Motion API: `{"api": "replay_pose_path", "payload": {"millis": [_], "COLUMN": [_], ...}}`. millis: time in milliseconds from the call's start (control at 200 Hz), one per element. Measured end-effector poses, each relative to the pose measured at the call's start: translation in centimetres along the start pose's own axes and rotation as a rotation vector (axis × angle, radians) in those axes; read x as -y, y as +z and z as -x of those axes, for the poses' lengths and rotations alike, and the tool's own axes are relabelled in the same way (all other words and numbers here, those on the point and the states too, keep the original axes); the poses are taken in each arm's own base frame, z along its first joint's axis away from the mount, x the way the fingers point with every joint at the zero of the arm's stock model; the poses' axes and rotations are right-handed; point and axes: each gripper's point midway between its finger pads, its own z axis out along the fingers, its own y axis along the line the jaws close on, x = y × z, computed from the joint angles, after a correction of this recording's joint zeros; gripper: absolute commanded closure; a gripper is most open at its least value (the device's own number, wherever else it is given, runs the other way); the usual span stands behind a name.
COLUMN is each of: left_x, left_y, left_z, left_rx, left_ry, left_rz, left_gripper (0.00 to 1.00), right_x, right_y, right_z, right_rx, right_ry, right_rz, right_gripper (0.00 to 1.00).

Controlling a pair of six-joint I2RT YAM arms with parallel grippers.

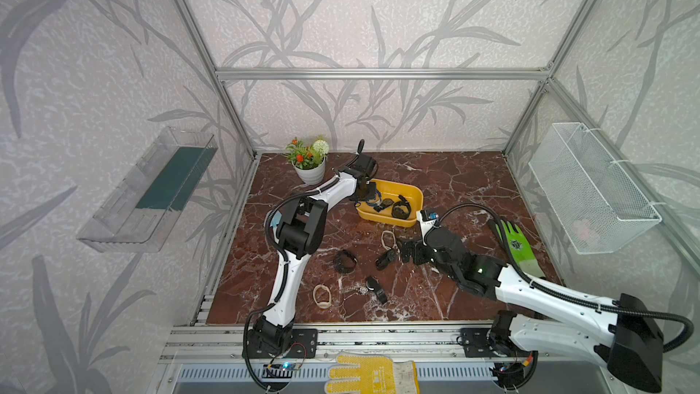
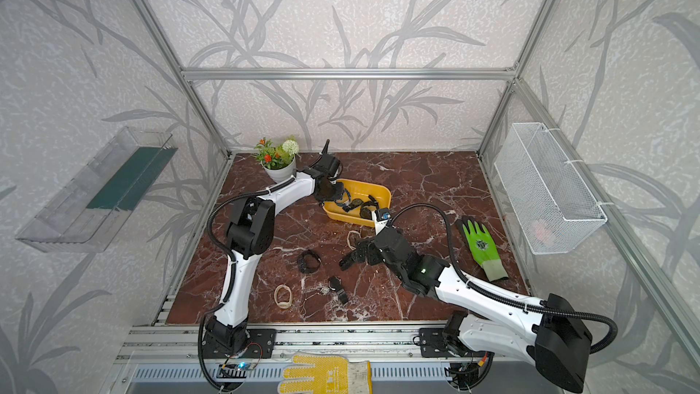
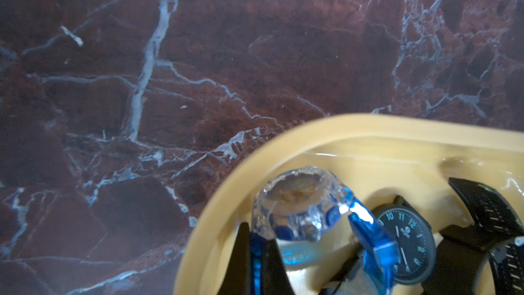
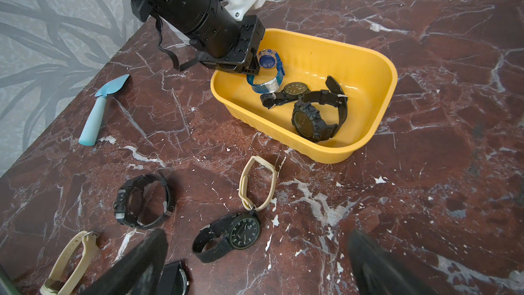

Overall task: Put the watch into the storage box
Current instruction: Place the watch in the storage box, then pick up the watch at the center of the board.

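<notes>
– Yellow plastic rim: how much room does the left pincer (image 4: 252, 72) have at the tub (image 4: 392, 72)?
– It hangs just inside one rounded corner, fingers pinched together on the blue watch (image 4: 268, 62) by its strap. The clear faceted case sits just past the fingertips. I cannot tell whether the strap touches the floor.
– What crowds it?
– Two black watches (image 4: 309, 120) lie in the tub just beyond it, and past them the floor is open and smooth.
– And the right pincer (image 1: 404, 250)?
– Jaws wide apart over veined marble. A round watch (image 4: 243, 232) lies below, a beige band (image 4: 256, 183) just ahead, and a chunky watch (image 4: 143, 201) off to one side. Bare marble separates the band from the tub's ribbed wall.
</notes>
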Motion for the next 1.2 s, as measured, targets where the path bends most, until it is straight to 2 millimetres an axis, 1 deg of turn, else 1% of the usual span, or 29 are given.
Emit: {"api": "replay_pose_path", "payload": {"millis": [40, 105, 140, 175, 240, 275, 305, 350, 420, 495, 540, 570, 645, 740, 795, 845, 905, 970, 1080, 1200], "left_x": [0.0, 0.0, 0.0, 0.1, 0.1, 0.2, 0.2, 0.3, 0.4, 0.8, 1.0, 1.1, 1.7, 2.5, 2.8, 2.8, 2.6, 2.2, 1.2, 0.2], "left_y": [0.1, 0.1, 0.0, 0.0, -0.1, -0.1, -0.1, -0.1, -0.4, -1.3, -2.3, -3.1, -5.6, -9.5, -11.4, -13.1, -14.6, -15.8, -16.9, -17.8], "left_z": [0.0, 0.0, 0.1, 0.1, 0.2, 0.3, 0.3, 0.3, 0.4, 0.9, 1.3, 1.7, 2.9, 4.7, 5.3, 5.3, 4.7, 3.5, 1.0, -2.3], "left_rx": [-0.001, -0.002, -0.001, 0.000, 0.003, 0.003, 0.004, 0.004, 0.006, 0.022, 0.037, 0.052, 0.099, 0.176, 0.215, 0.243, 0.261, 0.261, 0.244, 0.218], "left_ry": [-0.004, -0.009, -0.010, -0.015, -0.015, -0.023, -0.018, -0.031, -0.036, -0.035, -0.032, -0.026, -0.033, -0.033, -0.032, -0.031, -0.029, -0.024, -0.013, 0.000], "left_rz": [0.000, 0.000, 0.000, -0.002, -0.004, -0.006, -0.008, -0.011, -0.019, -0.036, -0.046, -0.053, -0.079, -0.124, -0.145, -0.160, -0.171, -0.176, -0.169, -0.172], "left_gripper": [1.00, 0.95, 0.88, 0.83, 0.70, 0.62, 0.53, 0.47, 0.43, 0.39, 0.25, 0.20, 0.19, 0.19, 0.18, 0.18, 0.18, 0.18, 0.19, 0.19], "right_x": [0.0, -0.1, -0.1, -0.1, -0.1, -0.1, -0.1, -0.1, -0.2, -0.2, -0.1, -0.1, 0.2, 0.4, 0.4, 0.4, 0.5, 0.5, 0.7, 0.7], "right_y": [0.0, 0.1, 0.1, 0.1, 0.1, 0.1, 0.1, 0.1, 0.1, 0.1, 0.1, 0.1, 0.1, 0.2, 0.2, 0.2, 0.2, 0.2, 0.2, 0.2], "right_z": [-0.1, -0.1, -0.1, -0.1, -0.2, -0.2, -0.1, -0.1, 0.1, 0.3, 0.4, 0.4, 0.5, 0.6, 0.7, 0.6, 0.7, 0.7, 0.8, 1.0], "right_rx": [-0.003, -0.006, -0.006, -0.007, -0.007, -0.007, -0.007, -0.006, -0.003, 0.002, 0.003, 0.005, 0.007, 0.008, 0.009, 0.009, 0.009, 0.010, 0.012, 0.018], "right_ry": [-0.001, -0.002, -0.002, -0.002, -0.002, -0.002, -0.002, -0.001, 0.000, 0.002, 0.004, 0.005, 0.008, 0.011, 0.012, 0.012, 0.012, 0.013, 0.015, 0.018], "right_rz": [0.002, 0.002, 0.002, 0.002, 0.002, 0.002, 0.002, 0.002, 0.003, 0.004, 0.002, 0.001, -0.006, -0.011, -0.013, -0.013, -0.014, -0.015, -0.020, -0.018], "right_gripper": [0.01, 0.01, 0.01, 0.01, 0.01, 0.01, 0.01, 0.01, 0.01, 0.01, 0.01, 0.01, 0.01, 0.01, 0.01, 0.01, 0.01, 0.01, 0.01, 0.01]}}
